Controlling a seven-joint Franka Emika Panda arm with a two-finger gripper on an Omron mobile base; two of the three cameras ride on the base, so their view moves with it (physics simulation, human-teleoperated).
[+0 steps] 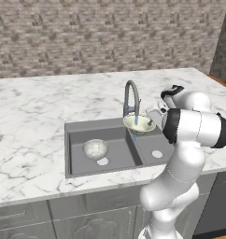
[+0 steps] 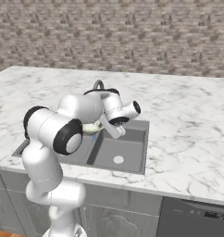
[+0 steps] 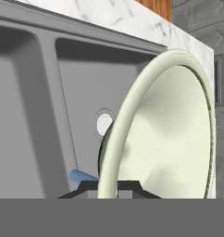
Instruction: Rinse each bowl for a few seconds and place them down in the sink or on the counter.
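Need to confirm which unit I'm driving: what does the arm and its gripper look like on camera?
The arm is glossy white with rounded, tube-like links and black bands at the joints. The hand is white too, and the gripper ends in two small dark fingertips. No cables show.

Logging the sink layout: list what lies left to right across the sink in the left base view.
Grey bowl in the left basin → left drain → faucet → cream bowl held under it → right drain → gripper.
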